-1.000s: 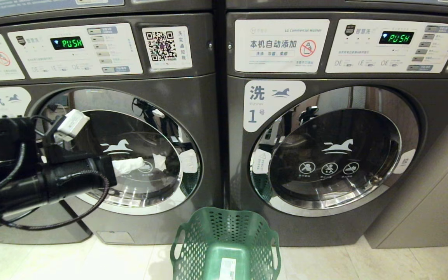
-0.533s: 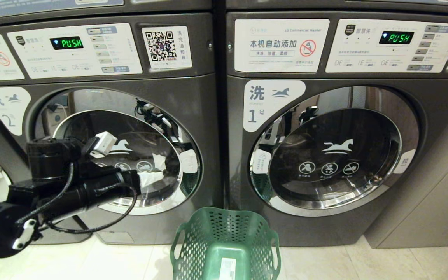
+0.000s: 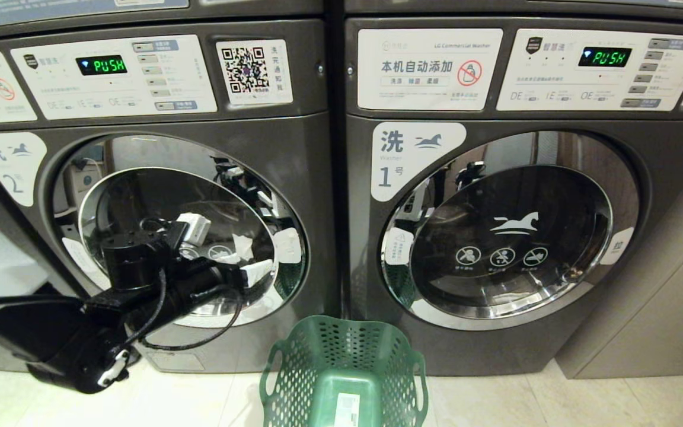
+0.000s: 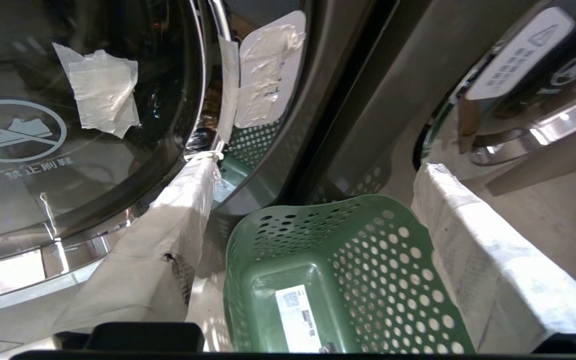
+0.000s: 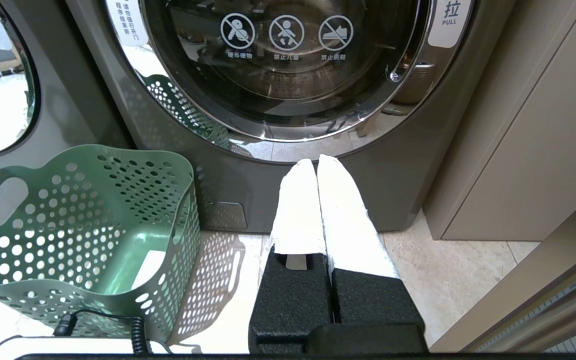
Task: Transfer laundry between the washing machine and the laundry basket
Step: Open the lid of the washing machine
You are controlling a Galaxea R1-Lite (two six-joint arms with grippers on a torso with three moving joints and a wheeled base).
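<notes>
The left gripper (image 3: 257, 271) hangs wide open and empty by the left washer's shut door (image 3: 187, 237) (the green basket (image 3: 341, 367) sits empty below), so next it likely must grab the door's edge.

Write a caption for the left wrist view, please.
Left gripper, jaws open, between the closed washer door and the empty green laundry basket.
</notes>
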